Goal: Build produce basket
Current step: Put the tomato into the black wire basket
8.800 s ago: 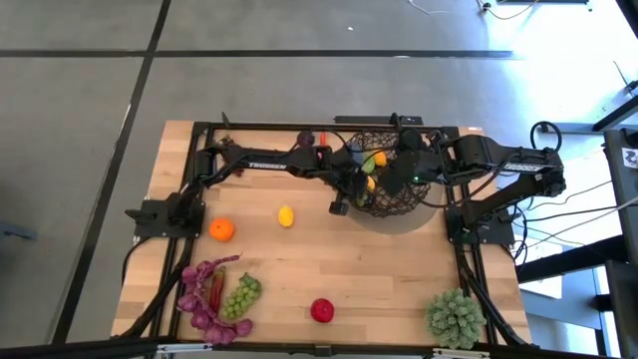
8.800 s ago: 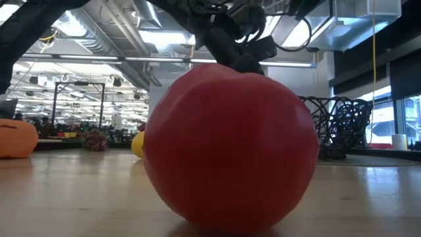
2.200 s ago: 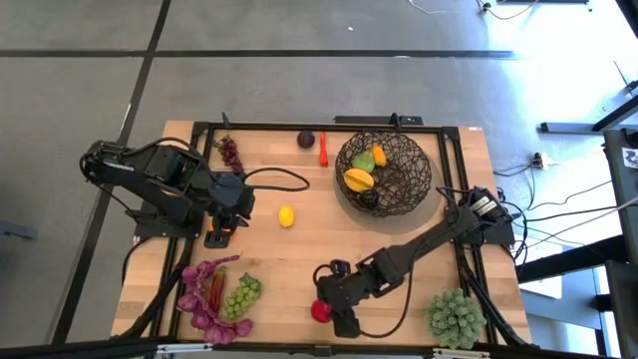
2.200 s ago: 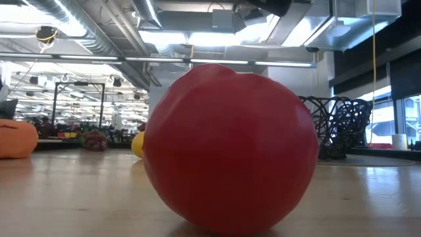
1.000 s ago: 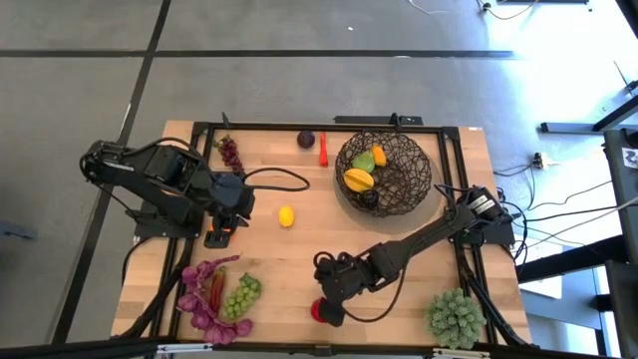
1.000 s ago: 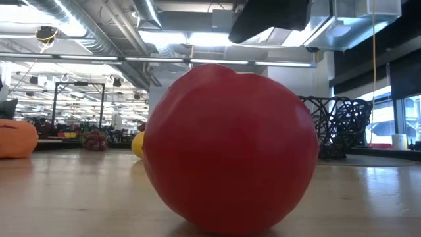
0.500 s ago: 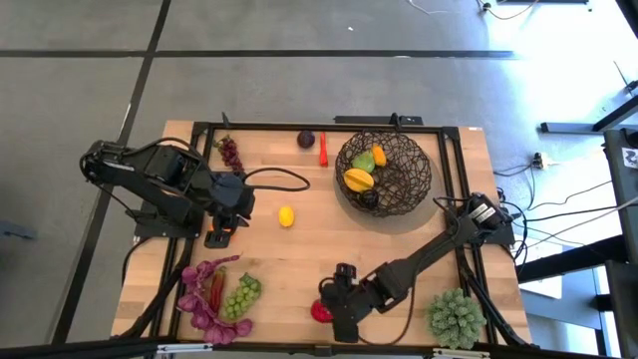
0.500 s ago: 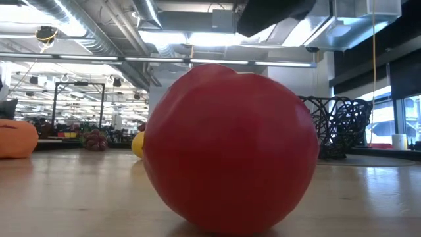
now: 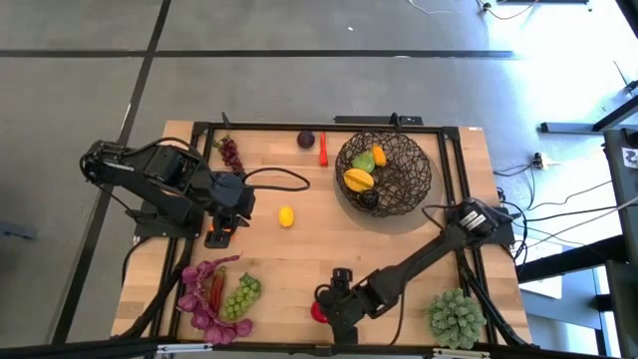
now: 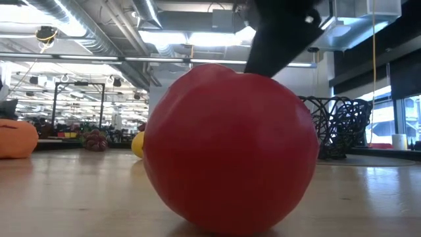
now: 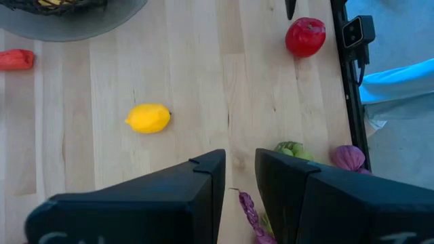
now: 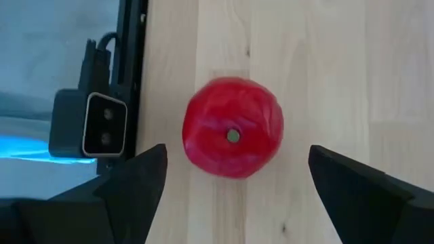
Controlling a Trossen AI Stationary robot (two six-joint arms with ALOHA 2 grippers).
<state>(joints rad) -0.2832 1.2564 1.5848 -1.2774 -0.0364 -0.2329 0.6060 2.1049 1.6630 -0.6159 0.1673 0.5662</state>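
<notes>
Produce is scattered over the wooden tabletop (image 9: 399,249), and the piece in hand just now is the red apple (image 9: 319,311), sitting close to the near edge, a little right of the middle. The right gripper (image 12: 230,177) hangs directly above it with its jaws spread wide, one finger to either side of the fruit and neither touching it as far as the right wrist view shows; the stem dimple faces straight up between them. I'd judge this apple to be light, firm and smooth-skinned, so it should take a squeeze without bruising, but its roundness means it may roll or squirt out if the fingers close off-centre. The sensible hold looks like the widest part, across the middle, with the fingers brought low enough to pass the bulge. The basket (image 9: 384,177) stands near the far right corner, well apart from the apple, and already holds a yellow mango-like fruit (image 9: 358,179) and a green piece beside it. The left gripper (image 11: 239,177) waits over the left side of the tabletop, its fingers nearly together with only a narrow gap and nothing between them. Still lying out are the lemon (image 9: 286,215) towards the middle, green grapes (image 9: 240,295) and a string of purple onions (image 9: 199,299) near the near left corner, and a red chilli (image 9: 322,150) by the far edge. A spiky green plant ball (image 9: 456,317) sits in the near right corner.
</notes>
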